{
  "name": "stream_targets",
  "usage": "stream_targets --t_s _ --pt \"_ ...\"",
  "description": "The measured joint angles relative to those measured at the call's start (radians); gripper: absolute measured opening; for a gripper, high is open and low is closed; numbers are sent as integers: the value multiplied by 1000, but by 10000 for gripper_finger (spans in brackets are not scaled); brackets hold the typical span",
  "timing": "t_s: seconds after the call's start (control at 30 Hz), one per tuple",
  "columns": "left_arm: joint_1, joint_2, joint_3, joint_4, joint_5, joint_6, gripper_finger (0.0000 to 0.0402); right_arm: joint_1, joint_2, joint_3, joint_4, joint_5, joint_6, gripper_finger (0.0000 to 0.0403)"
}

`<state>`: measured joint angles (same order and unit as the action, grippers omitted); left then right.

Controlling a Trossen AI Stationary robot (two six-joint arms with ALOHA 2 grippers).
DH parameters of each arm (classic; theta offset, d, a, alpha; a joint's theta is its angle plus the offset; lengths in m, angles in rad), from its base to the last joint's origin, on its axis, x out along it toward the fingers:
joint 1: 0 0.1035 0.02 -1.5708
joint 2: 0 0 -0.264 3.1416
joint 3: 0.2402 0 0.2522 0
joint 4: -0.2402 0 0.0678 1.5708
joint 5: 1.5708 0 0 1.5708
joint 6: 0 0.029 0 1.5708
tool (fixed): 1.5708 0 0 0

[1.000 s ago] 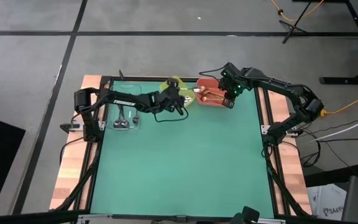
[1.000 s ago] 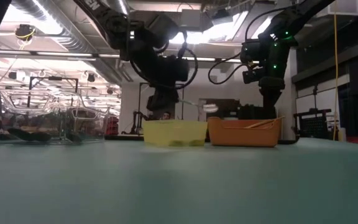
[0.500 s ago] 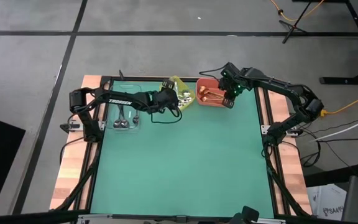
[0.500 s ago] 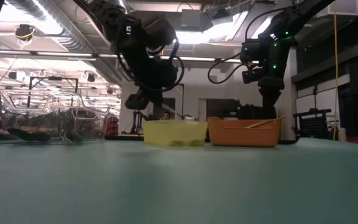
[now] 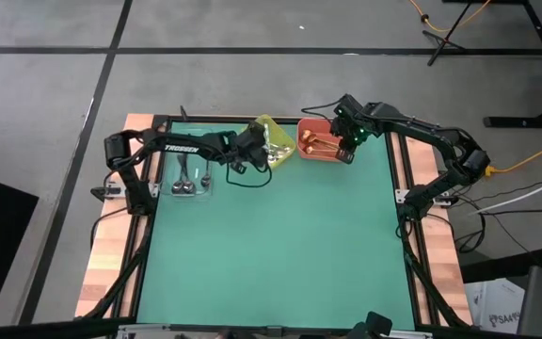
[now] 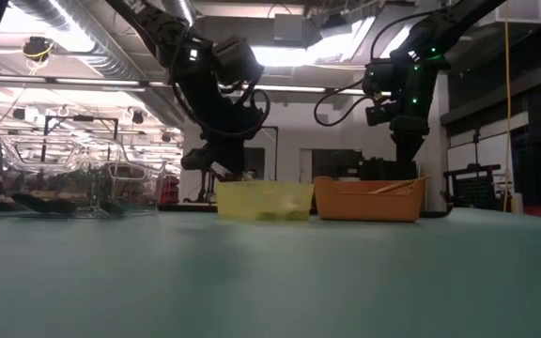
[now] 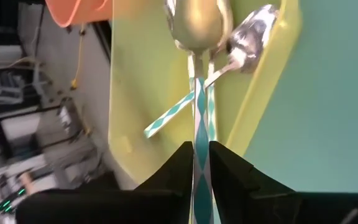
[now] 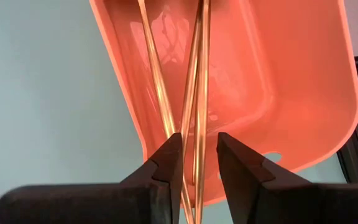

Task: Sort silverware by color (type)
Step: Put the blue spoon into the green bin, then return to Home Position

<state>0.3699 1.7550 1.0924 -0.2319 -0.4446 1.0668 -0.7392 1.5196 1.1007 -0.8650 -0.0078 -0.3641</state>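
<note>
Lettering on the left arm (image 5: 184,149) reads "TROSSEN". Left gripper (image 7: 196,151) pinches a teal-handled spoon (image 7: 200,112) over the yellow bin (image 7: 132,93); right gripper (image 8: 193,144) straddles a copper spoon (image 8: 202,93), grip uncertain.

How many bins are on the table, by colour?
Clear bin: 1
Yellow bin: 1
Orange bin: 1
Total: 3
</note>
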Motion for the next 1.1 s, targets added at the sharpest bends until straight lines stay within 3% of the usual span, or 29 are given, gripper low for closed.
stream_targets --t_s 0.17,0.83,1.1 --pt "39 0 0 1 82 -1 46 0 0 0 0 0 0 89" --pt "86 0 0 9 102 -57 60 0 0 0 0 0 0 89" --pt "86 0 0 10 167 -115 72 0 0 0 1 0 0 89"
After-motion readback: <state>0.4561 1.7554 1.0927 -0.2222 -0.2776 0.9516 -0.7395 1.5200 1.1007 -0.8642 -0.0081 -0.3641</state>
